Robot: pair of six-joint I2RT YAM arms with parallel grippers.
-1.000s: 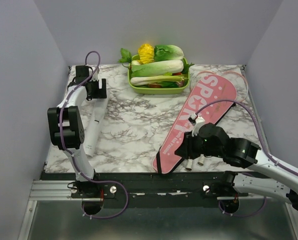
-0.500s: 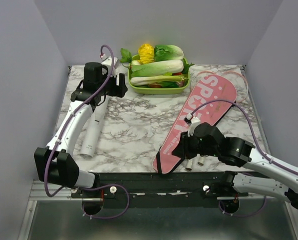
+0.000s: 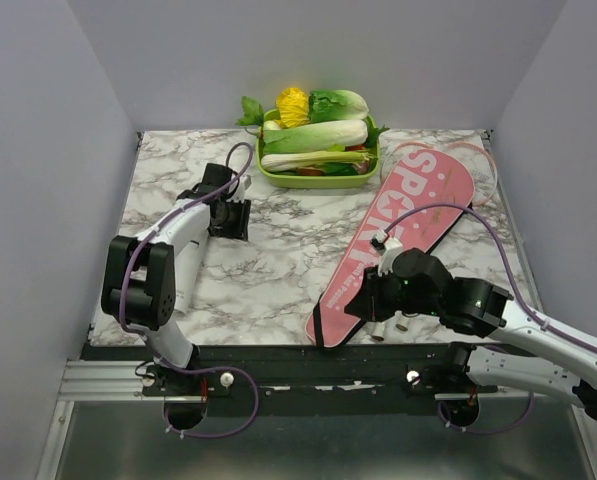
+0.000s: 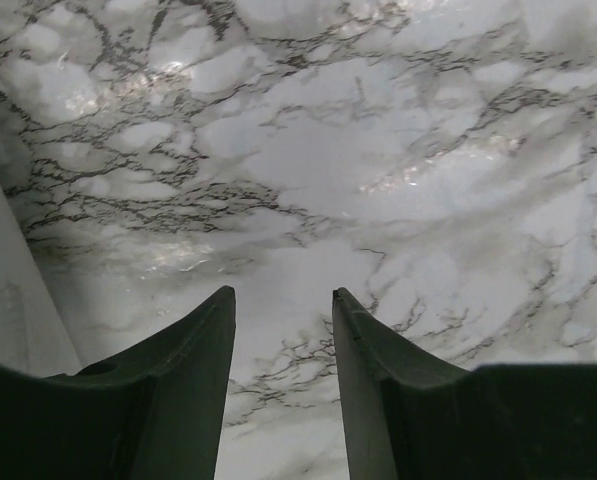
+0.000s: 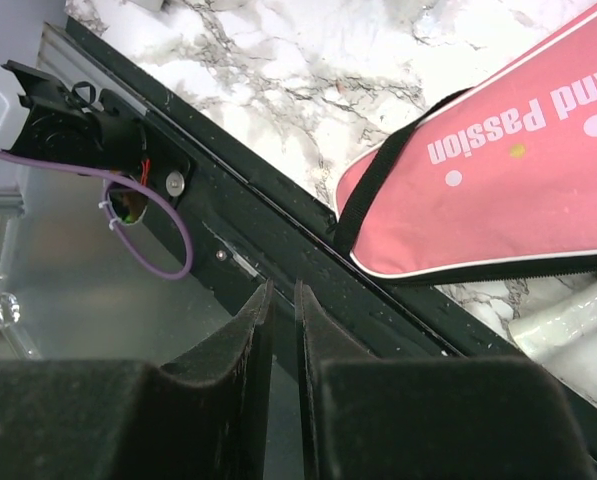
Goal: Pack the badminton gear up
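Observation:
The pink cover bag [image 3: 408,225] with white lettering lies diagonally on the right of the marble table; its narrow black-trimmed end [image 5: 458,190] is near the front edge. Two pale racket handles [image 3: 379,331] stick out beside that end, and one also shows in the right wrist view [image 5: 568,322]. My right gripper [image 3: 364,300] hovers over the bag's narrow end, its jaws nearly together and empty [image 5: 283,285]. The long white tube [image 3: 185,282] lies at the left, partly under my left arm, with its edge showing in the left wrist view [image 4: 3,300]. My left gripper [image 3: 233,218] is open and empty over bare marble [image 4: 283,292].
A green tray [image 3: 318,181] of vegetables stands at the back centre. The table's black front rail [image 5: 278,235] runs just below the bag's end. Walls close in the left, right and back sides.
My left arm has swung from the back left beside the tray down and forward, and its gripper is now low over the table beside the tube. The right arm has barely shifted.

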